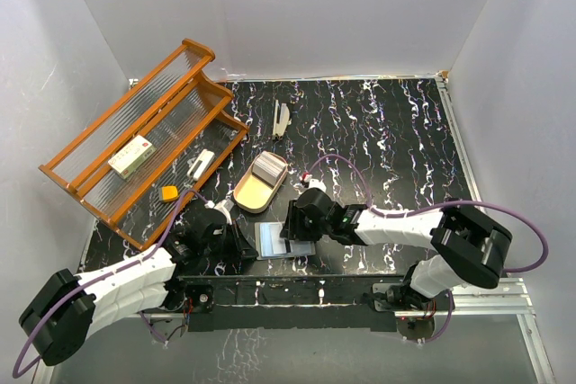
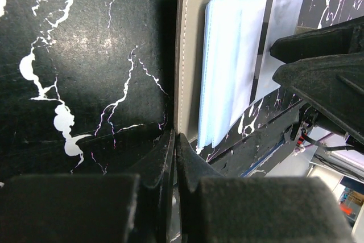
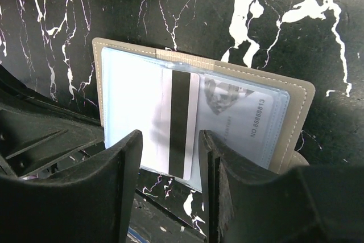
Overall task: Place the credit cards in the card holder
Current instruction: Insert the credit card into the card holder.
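Overhead, the card holder (image 1: 273, 242) lies open and flat on the marbled table (image 1: 387, 150), directly between the two pincers. The left pincer (image 1: 241, 242) is at its left edge and the right pincer (image 1: 290, 229) is over its right half. The stack of credit cards (image 1: 268, 166) sits in the oval tray (image 1: 247, 197), beyond the right pincer and well apart from it.

From the left wrist, the left pincer is pinched shut. Its tips are at the near corner of the holder's grey cover; whether they press on it or have its edge between them I cannot tell. The bluish sleeves (image 2: 227, 66) fan out just beyond the tips and to their right. They look thin, floppy and slick, so the cover probably needs pinning at its stitched edge.

From the right wrist, the right pincer stands apart, a finger on either side of a striped card (image 3: 181, 123) and not clamping it. That card lies among the sleeves, its long axis pointing straight away from the pincer, parallel to the fingers. How deep it is seated I cannot tell. A numbered card (image 3: 244, 115) lies just right of the right finger, behind clear plastic and turned the same way. Such cards are likely light, stiff and slippery, and best nipped across the long edges near the close end.
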You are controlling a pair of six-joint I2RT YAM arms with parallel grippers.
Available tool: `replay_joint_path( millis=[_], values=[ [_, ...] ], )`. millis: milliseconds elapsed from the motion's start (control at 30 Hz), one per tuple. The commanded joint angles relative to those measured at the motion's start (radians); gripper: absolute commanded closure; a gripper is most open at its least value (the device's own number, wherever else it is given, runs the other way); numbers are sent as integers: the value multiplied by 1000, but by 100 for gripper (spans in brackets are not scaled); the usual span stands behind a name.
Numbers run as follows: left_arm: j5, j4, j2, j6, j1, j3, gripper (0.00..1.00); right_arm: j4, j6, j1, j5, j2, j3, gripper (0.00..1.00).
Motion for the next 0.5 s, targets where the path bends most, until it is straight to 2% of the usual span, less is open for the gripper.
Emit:
replay_joint_path(
  millis=[0,233,467],
  values=[
    [19,-6,-20,7,-1,-14,100,-12,-31,-1,16,20,32,56],
    [22,5,-21,2,-1,-15,100,24,-32,6,-8,62,55,55],
    [22,21,-1,1,-1,-16,100,133,-34,13,-80,57,49,55]
  ],
)
